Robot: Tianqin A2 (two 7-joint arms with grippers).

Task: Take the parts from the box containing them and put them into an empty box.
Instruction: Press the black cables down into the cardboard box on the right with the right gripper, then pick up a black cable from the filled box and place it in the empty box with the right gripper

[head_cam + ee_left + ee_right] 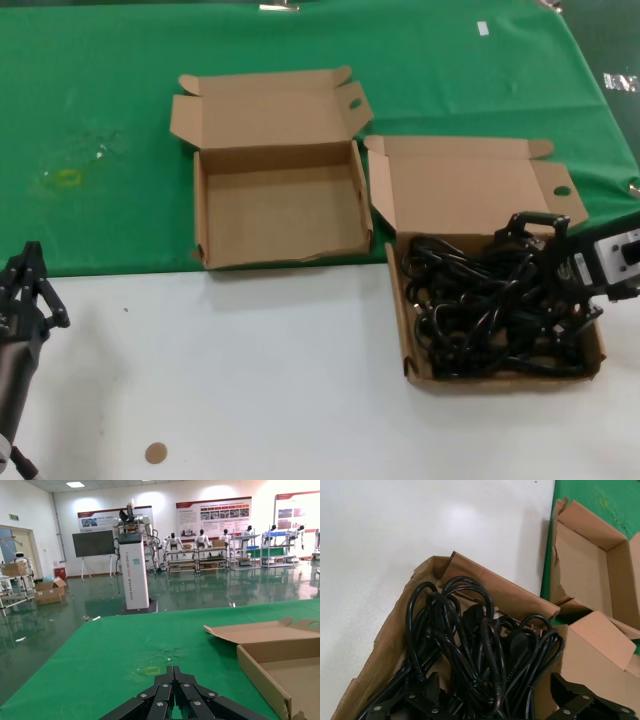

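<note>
The parts, black coiled cables (490, 305) (470, 650), fill the box containing them (409, 345) (380, 655) at the right, on the white table. My right gripper (548, 272) (496, 692) is open and lowered into that pile, one finger on each side of a bunch of cable loops. An empty box (280, 205) (590, 555) (280, 665) lies to the left on the green cloth, its lid folded back. My left gripper (32, 280) (173, 674) is shut and holds nothing, raised above the table's left side.
The green cloth (100, 120) covers the far half of the table and the near half is white (250, 380). A small brown disc (155, 453) lies near the front edge. A yellow mark (65, 178) shows on the cloth at the left.
</note>
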